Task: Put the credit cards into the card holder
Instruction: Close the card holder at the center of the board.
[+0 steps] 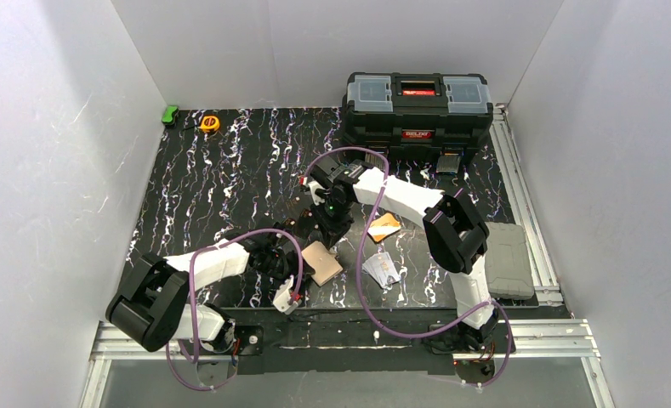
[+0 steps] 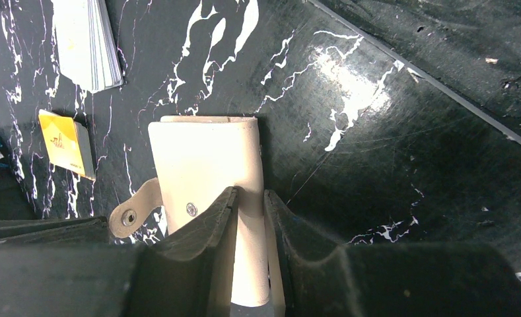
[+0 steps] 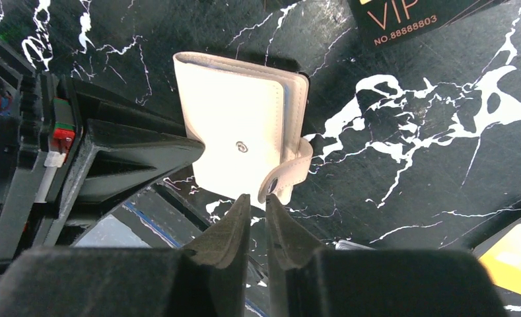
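The left hand (image 2: 251, 198) was clamped on the card holder (image 2: 205, 152) at the worktop's (image 2: 376, 132) near middle. The right hand (image 3: 257, 201), fingers almost together, sat at the snap tab (image 3: 285, 175); whether it pinched it, I cannot tell. An orange-yellow card (image 1: 384, 226) lay nearby.

card holder (image 2: 205, 158) of smooth matt cream leather with metal snap (image 2: 191, 209); black marbled table (image 2: 376, 165) glossy.

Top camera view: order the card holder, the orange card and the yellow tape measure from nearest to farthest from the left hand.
1. Card holder: clamped in the left hand, near the table's front middle.
2. Orange card: off to the right, a little farther back.
3. Yellow tape measure: far back-left corner.
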### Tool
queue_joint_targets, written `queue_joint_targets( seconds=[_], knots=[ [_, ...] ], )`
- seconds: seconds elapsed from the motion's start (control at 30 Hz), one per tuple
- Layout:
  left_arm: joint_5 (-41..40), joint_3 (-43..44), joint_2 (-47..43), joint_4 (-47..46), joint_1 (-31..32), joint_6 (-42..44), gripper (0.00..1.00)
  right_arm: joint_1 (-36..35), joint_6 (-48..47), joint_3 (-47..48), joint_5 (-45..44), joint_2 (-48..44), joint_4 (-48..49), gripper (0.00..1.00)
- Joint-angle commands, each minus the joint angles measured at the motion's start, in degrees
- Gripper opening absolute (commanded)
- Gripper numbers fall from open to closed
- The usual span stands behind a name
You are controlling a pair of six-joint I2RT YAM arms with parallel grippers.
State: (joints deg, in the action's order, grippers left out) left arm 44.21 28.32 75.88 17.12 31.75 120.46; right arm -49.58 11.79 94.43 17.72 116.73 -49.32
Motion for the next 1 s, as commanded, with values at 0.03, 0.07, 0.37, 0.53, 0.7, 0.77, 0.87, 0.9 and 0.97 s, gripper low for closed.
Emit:
queue_joint_targets(
  seconds=[0.03, 0.07, 0.37, 0.53, 0.7, 0.77, 0.87, 0.9, 0.97],
  knots=[
    [-0.1, -2.3, 0.1, 4.9, 0.6, 12.1, 0.20, -0.3, 0.1, 2.8, 0.0, 0.6, -0.2, 0.15],
    [-0.1, -2.3, 0.1, 4.9, 0.7, 12.2, 0.20, -0.3, 0.1, 2.8, 0.1, 0.7, -0.3, 0.14],
    [-0.2, -2.4, -0.1, 4.6, 0.7, 11.7, 0.20, -0.6, 0.2, 2.1, 0.6, 1.1, -0.6, 0.38],
    [-0.3, -2.5, -0.3, 4.5, 0.7, 11.6, 0.19, -0.8, 0.3, 2.5, -0.4, 1.6, -0.7, 0.30],
    [-0.3, -2.7, -0.4, 4.4, 0.7, 11.5, 0.19, -0.8, 0.6, 2.3, -0.6, 1.5, -0.6, 0.09],
    [-0.3, -2.8, -0.4, 4.3, 0.7, 11.4, 0.19, -0.8, 0.5, 2.1, -0.7, 1.3, -0.5, 0.01],
    [-0.1, -3.1, -0.4, 3.9, 0.8, 11.5, 0.19, -0.8, 1.0, 1.6, -0.4, 0.6, -0.1, 0.01],
    [-0.1, -3.1, -0.3, 3.8, 0.8, 11.5, 0.19, -0.8, 1.1, 1.5, 0.3, 0.8, 0.0, 0.01],
    [-0.2, -3.0, -0.4, 3.6, 0.9, 11.2, 0.19, -1.8, 1.2, 1.0, 1.2, 2.0, 0.5, 0.01]
  ],
)
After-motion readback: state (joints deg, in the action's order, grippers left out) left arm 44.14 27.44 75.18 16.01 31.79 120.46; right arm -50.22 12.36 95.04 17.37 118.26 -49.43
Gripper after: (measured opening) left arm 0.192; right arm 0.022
